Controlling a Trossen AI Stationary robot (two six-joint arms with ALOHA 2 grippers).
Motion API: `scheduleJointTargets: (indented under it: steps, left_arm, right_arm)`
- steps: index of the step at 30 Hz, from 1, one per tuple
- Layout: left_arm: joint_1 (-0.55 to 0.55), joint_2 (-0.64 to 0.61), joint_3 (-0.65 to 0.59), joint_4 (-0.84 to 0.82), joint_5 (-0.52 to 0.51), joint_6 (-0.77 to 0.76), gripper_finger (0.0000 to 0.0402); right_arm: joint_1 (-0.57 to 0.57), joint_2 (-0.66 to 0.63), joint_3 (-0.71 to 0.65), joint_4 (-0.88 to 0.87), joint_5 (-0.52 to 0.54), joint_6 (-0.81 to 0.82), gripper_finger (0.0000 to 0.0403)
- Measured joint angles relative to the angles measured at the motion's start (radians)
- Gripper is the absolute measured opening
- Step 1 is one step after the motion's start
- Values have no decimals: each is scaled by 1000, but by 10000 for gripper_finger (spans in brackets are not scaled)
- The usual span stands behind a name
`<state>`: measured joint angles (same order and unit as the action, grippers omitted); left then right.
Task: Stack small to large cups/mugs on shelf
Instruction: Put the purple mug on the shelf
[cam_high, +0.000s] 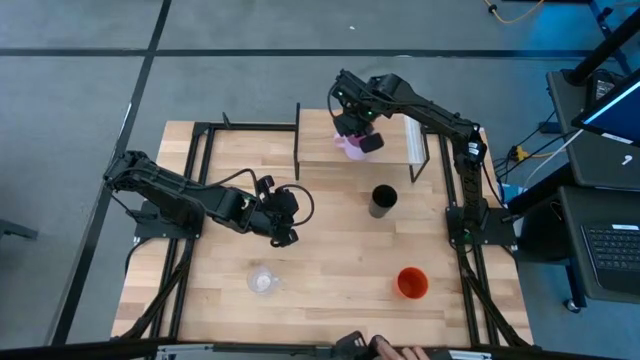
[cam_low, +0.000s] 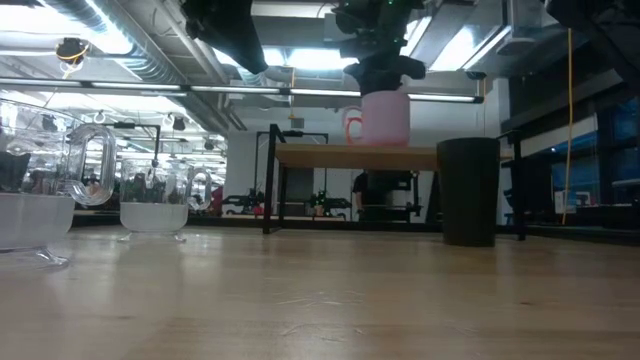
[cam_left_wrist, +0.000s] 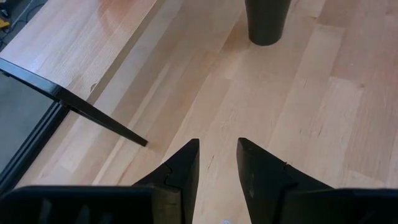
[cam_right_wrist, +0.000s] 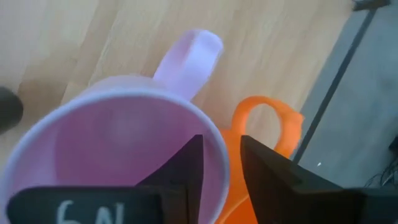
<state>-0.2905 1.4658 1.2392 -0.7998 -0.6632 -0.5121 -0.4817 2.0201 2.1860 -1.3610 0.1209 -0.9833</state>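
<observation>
At the upper middle of the high view, we see the right gripper (cam_high: 352, 128) straddling the rim of the lilac mug (cam_high: 352, 146) over the shelf (cam_high: 318, 137).

In the right wrist view the fingers (cam_right_wrist: 186, 163) straddle that mug's wall, and the orange mug (cam_right_wrist: 261, 137) shows behind it. The left gripper (cam_high: 287, 214) hovers at frame centre-left, jaws narrowly apart and empty. On the table (cam_high: 330, 255) we find the black cup (cam_high: 383, 200) at centre, the red-orange cup (cam_high: 412, 283) lower right, and a clear tumbler (cam_high: 263, 281) lower left.
</observation>
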Motion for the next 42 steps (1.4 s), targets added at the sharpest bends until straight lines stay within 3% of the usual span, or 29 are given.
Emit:
scheduleJointTargets:
  steps: [27,33,36,42]
  left_arm:
    - [0,0,0,0,0,0,102]
    - [0,0,0,0,0,0,102]
    - [0,0,0,-1,0,0,102]
    - [0,0,0,-1,0,0,102]
  right_arm:
    - [16,-51,1,-22,60,11,108]
    - [42,-71,64,-52,55,14,108]
    - [57,-75,123,-84,53,93,108]
    - [71,-81,165,-37,-142,333,108]
